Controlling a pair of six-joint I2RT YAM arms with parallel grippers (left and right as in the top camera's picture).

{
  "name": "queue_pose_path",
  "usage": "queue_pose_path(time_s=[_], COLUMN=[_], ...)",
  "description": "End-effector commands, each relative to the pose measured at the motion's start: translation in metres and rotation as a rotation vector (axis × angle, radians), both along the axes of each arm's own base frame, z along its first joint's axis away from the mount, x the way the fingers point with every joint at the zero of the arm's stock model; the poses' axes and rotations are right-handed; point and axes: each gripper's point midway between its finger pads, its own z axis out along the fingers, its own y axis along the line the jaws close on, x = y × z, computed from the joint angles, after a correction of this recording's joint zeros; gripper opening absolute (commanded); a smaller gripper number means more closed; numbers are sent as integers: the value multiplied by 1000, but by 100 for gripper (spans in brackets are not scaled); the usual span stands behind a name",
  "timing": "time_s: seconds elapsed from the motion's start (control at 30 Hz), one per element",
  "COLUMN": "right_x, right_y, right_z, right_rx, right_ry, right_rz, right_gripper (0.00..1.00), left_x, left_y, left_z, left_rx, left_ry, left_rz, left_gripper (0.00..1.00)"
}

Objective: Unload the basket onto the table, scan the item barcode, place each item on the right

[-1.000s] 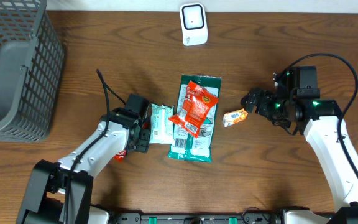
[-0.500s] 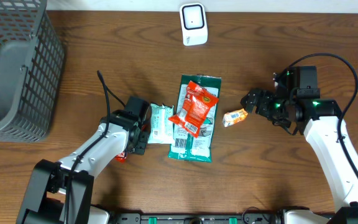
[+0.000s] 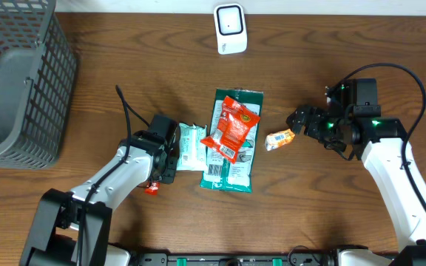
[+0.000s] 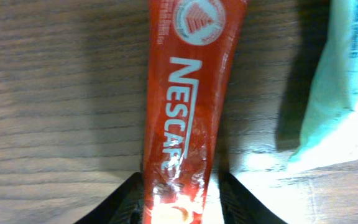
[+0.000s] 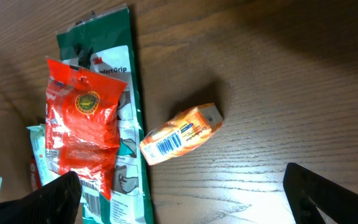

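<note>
In the left wrist view a red Nescafé sachet (image 4: pixel 188 106) lies lengthwise on the wood, and my left gripper (image 4: pixel 180 200) is closing its two dark fingers on its near end. From overhead only the sachet's red tip (image 3: pixel 151 189) shows beside the left gripper (image 3: pixel 163 157). My right gripper (image 3: pixel 302 120) stands wide open, holding nothing, just right of a small orange box (image 5: pixel 180 134) whose barcode faces up. The white scanner (image 3: pixel 230 28) stands at the table's far edge.
A red-orange snack bag (image 3: pixel 231 127) lies on a green 3M package (image 3: pixel 233 166) in the middle. Next to my left gripper is a pale green packet (image 3: pixel 191 146). A grey mesh basket (image 3: pixel 21 81) fills the far left corner.
The left gripper's fingers have drawn in on the red sachet, and the sachet's tip has shifted a little to the right and nearer. The right arm has not moved.
</note>
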Motion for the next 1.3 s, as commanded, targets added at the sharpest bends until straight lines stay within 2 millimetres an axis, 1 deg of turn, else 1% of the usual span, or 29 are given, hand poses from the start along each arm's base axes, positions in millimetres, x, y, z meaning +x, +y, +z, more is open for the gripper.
queue_pose_path(time_s=[0.0,0.1,0.13,0.17,0.23,0.27,0.33,0.43,0.6,0.67,0.73,0.8,0.9,1.07,1.1,1.13,1.17,1.2,1.23,1.27], right_x=[3,3,3,3,3,3,3,3,3,3,3,3,3,5,6,1,-1,2,5,5], right_y=[-1,-1,-1,-1,-1,-1,-1,-1,-1,-1,-1,-1,-1,-1,4,15,16,16,16,21], right_z=[3,3,3,3,3,3,3,3,3,3,3,3,3,5,7,9,9,10,12,15], right_rx=[2,1,2,1,1,1,1,1,2,1,2,1,1,5,39,104,111,112,115,143], right_ry=[-7,-7,-7,-7,-7,-7,-7,-7,-7,-7,-7,-7,-7,-17,-16,7,15,2,-13,-21], right_rz=[-10,-10,-10,-10,-10,-10,-10,-10,-10,-10,-11,-10,-10,-11,-21,1,4,5,5,22], right_gripper=[99,99,99,99,99,99,99,99,99,99,99,99,99,99,99,99,99,99,99,99], left_x=[-10,-13,-14,-15,-16,-16,-14,-7,9,13,16,18,18,14,14,14,14,15,16,17], left_y=[-1,0,1,1,1,1,1,-2,-7,-9,-15,-30,-52,-89,-98,-110,-114,-117,-118,-120], left_z=[-12,-18,-20,-21,-22,-22,-20,-11,21,35,48,63,79,108,121,143,155,166,172,181], left_rx=[-6,1,4,6,8,9,6,-2,-27,-36,-70,-164,-318,-654,-765,-936,-1016,-1090,-1120,-1174], left_ry=[53,75,83,89,95,95,88,65,-4,-27,-45,-58,-52,10,18,13,8,-1,-7,-19], left_rz=[6,9,9,9,9,9,9,9,8,8,4,-7,-20,-37,-56,-111,-133,-151,-160,-181], left_gripper=[40,40,38,31,13,10,8,8,8,7,7,7,7,7,7,7,8,8,7,8])
